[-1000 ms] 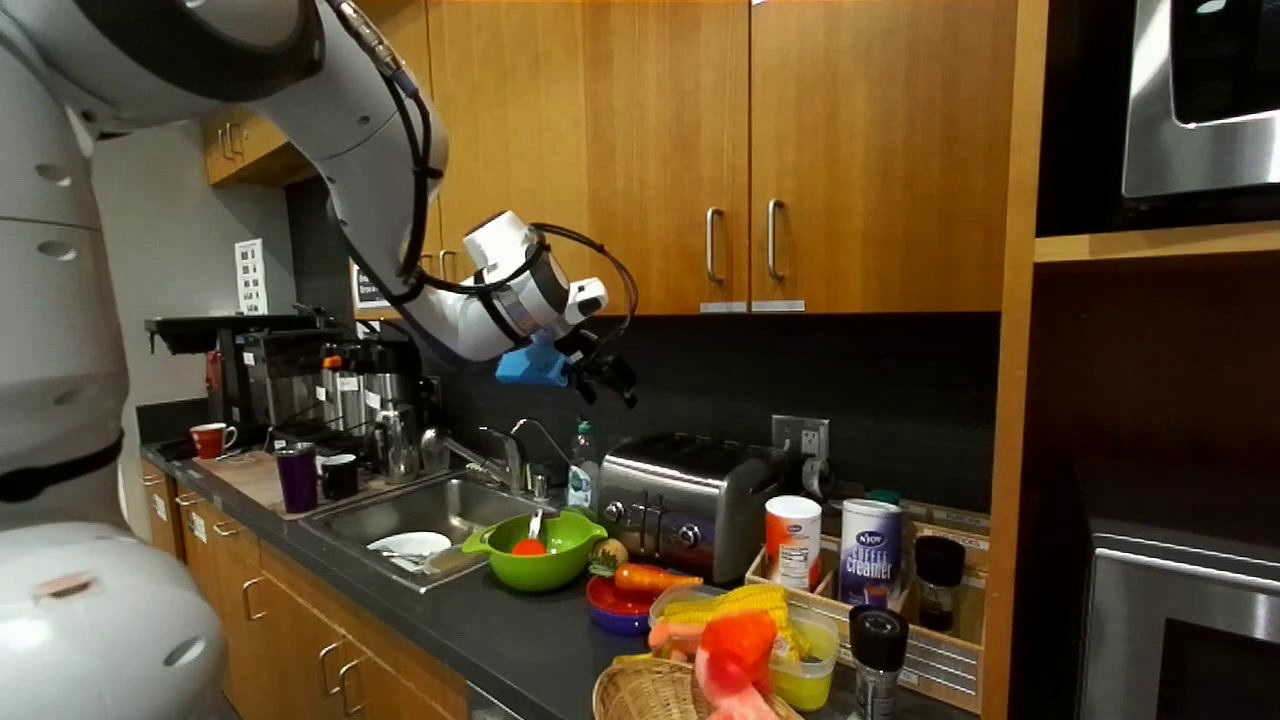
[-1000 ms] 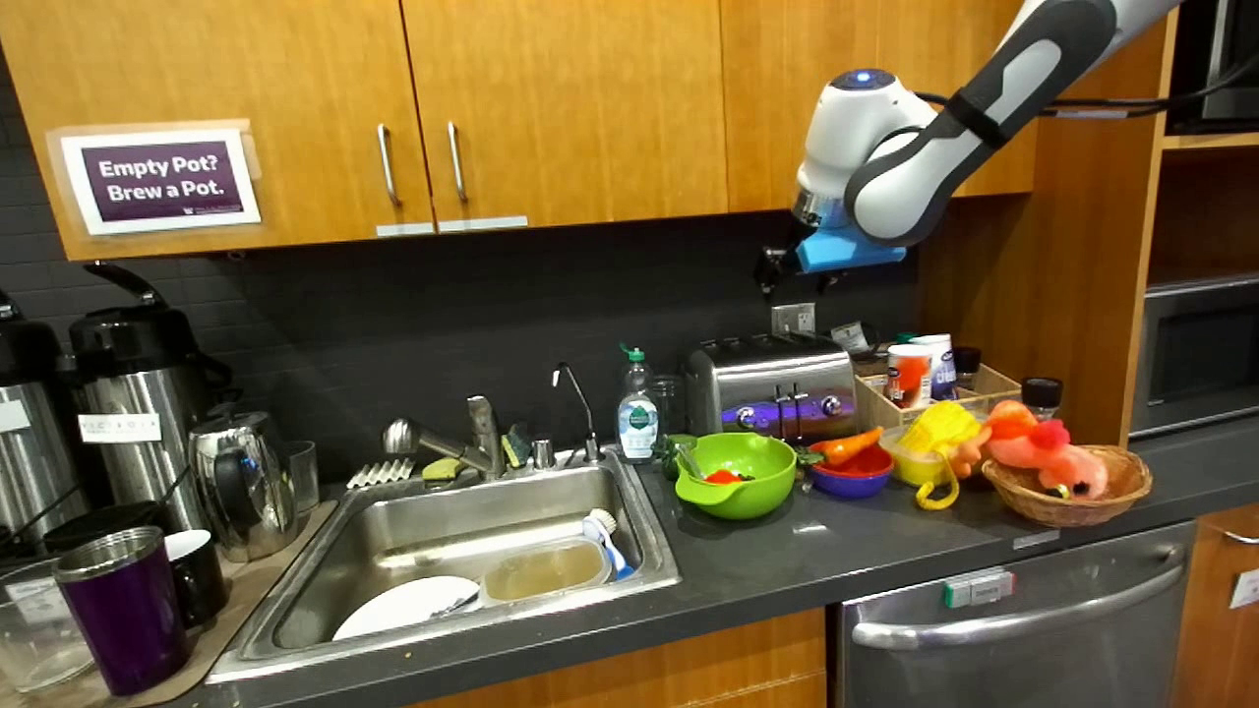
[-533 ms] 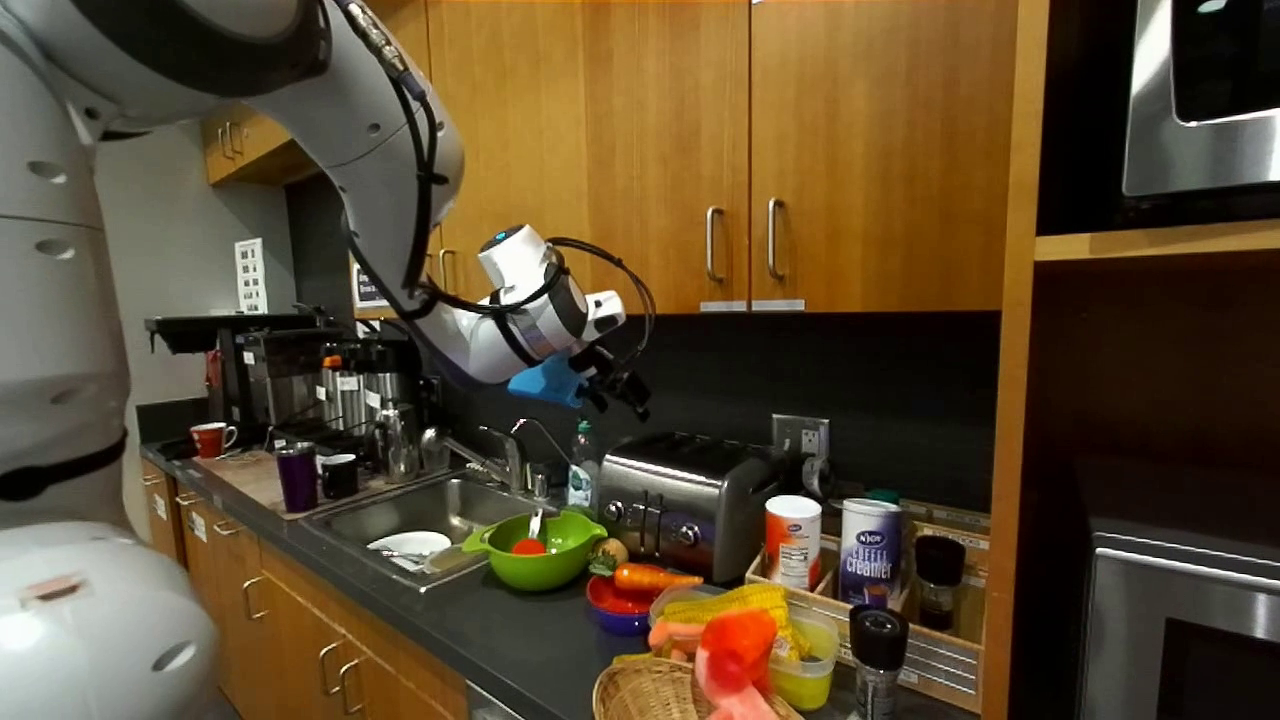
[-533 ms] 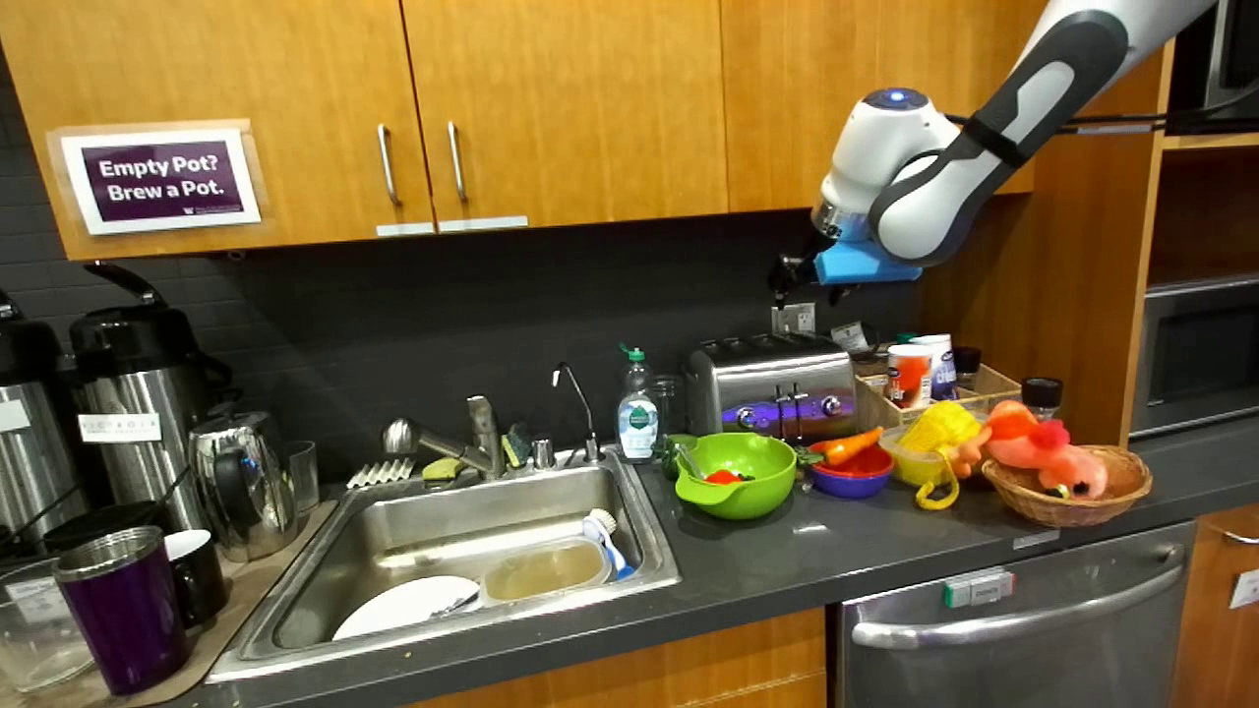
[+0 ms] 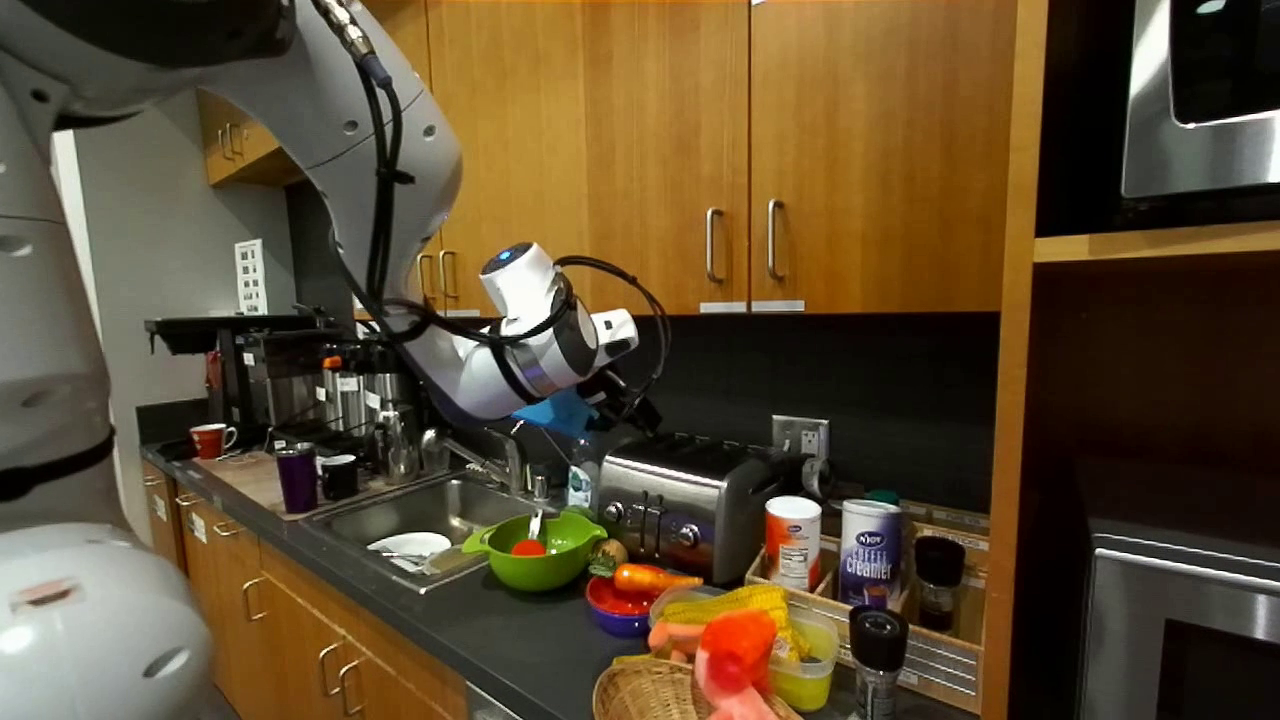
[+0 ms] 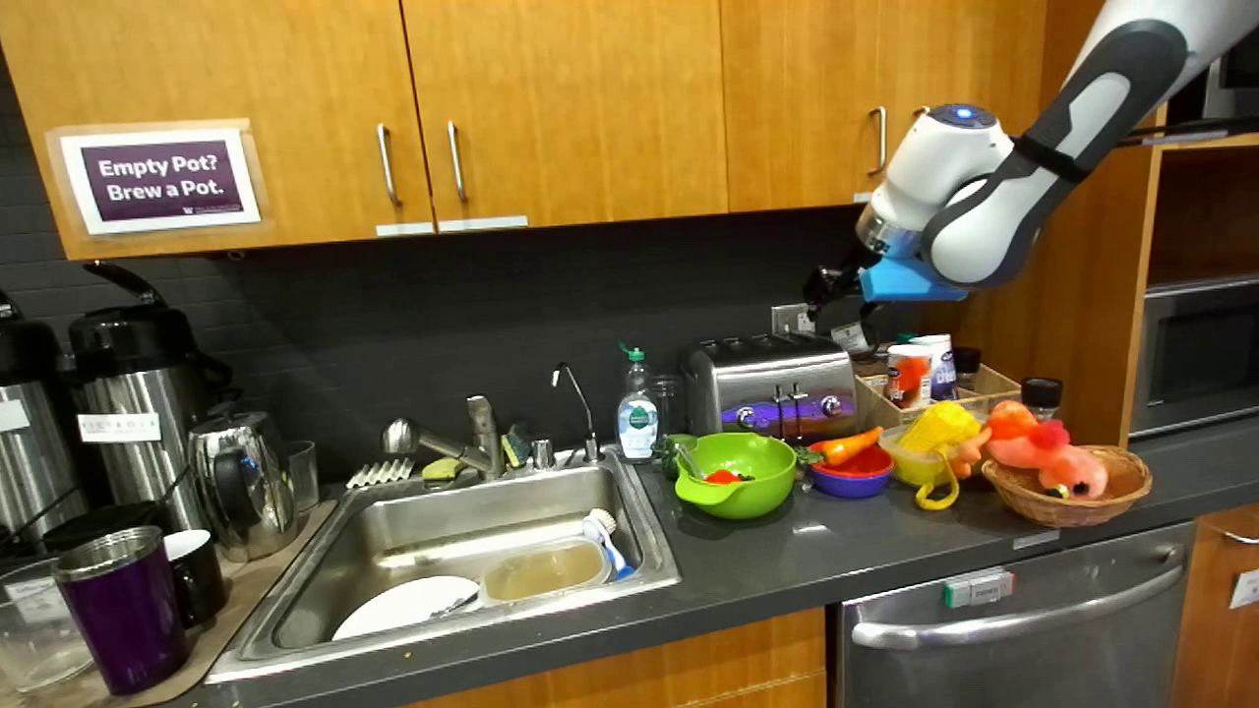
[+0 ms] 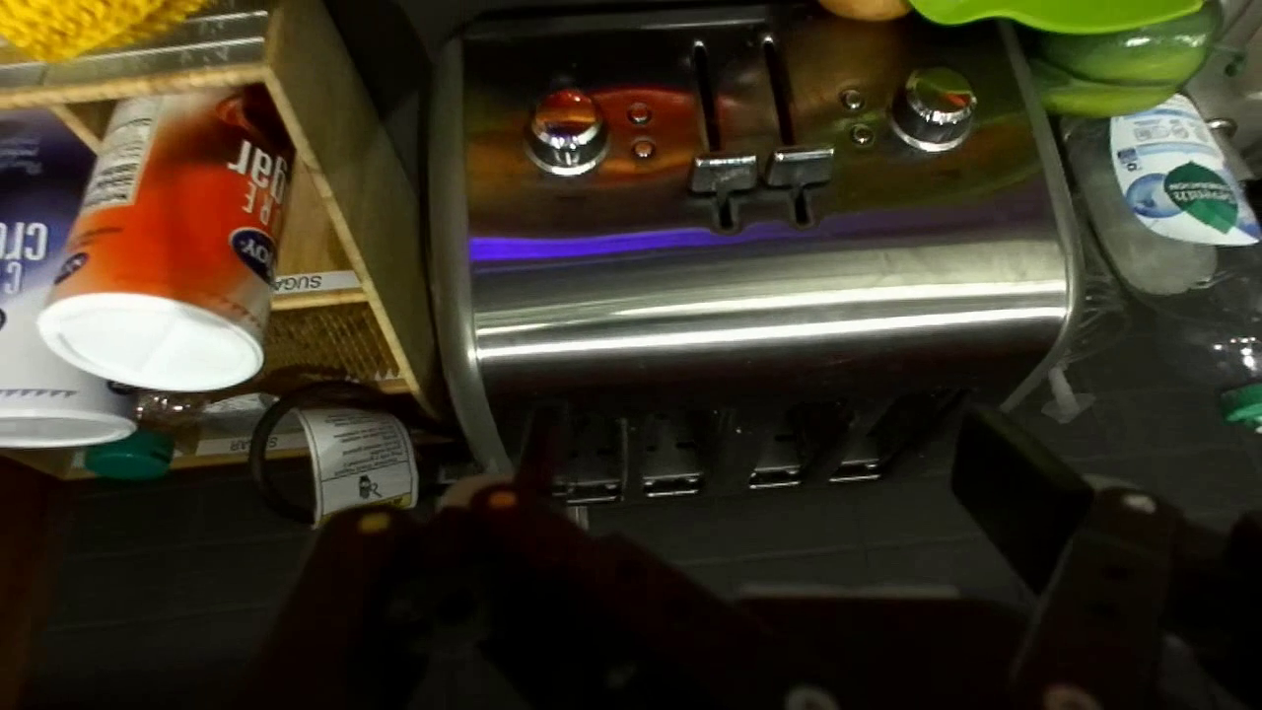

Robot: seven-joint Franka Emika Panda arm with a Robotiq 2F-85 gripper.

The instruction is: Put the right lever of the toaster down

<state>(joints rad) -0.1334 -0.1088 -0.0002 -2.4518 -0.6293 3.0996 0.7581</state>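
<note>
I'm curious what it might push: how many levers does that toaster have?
2, side by side mid-front on the toaster: one lever nearer the orange-and-white canister, the other lever nearer the clear bottle. Its back is out of view.

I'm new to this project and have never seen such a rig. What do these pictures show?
The white machine is a robot arm ending in a black two-fingered gripper. Two pictures look on from outside; the third is taken from the arm's wrist and shows the silver toaster upside down. Also on the dark counter are a green bowl, a dish soap bottle by the sink, and a wicker basket bearing a pink plush toy. Nothing appears held: the fingers stand apart. The toaster's right lever, on the left in that upside-down picture, looks raised, so pushing it down seems yet to come.
</note>
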